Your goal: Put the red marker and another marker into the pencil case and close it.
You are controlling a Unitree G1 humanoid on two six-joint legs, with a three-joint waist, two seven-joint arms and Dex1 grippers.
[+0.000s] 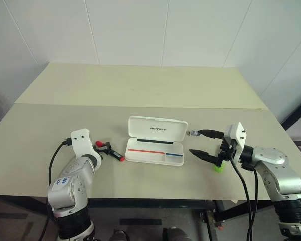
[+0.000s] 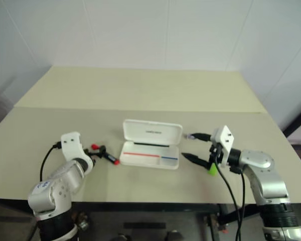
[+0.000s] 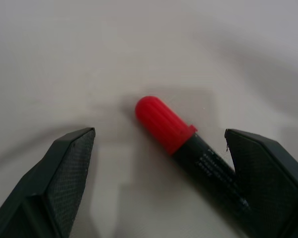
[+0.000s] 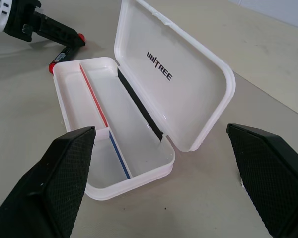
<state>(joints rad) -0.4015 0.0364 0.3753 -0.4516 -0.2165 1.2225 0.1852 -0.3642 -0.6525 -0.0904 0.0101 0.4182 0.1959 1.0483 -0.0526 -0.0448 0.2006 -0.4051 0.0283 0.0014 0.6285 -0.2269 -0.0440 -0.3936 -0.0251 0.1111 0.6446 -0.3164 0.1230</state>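
The left gripper (image 1: 106, 148) hangs low over the table (image 1: 140, 90) with its jaws spread wide, and one end of the red marker (image 3: 181, 141) lies between the two fingers, untouched. That spacing looks deliberate, but the marker's body runs slantwise under the right-hand finger, so that closing the jaws would not pinch it squarely across its width. The marker lies flat just left of the case (image 1: 155, 150), one red end nearest the case wall. The right gripper (image 1: 206, 144) is likewise wide apart and empty, held roughly level and aimed leftward at the case's right end. The green marker (image 1: 218, 167) lies on the table just beneath that hand, mostly hidden behind it, so the gripper would probably need to dip and turn to reach it. The case sits between the two arms with its lid (image 4: 179, 74) swung up and back, the tray with its red and blue stripes bare, likely so both markers can drop straight in before closing.
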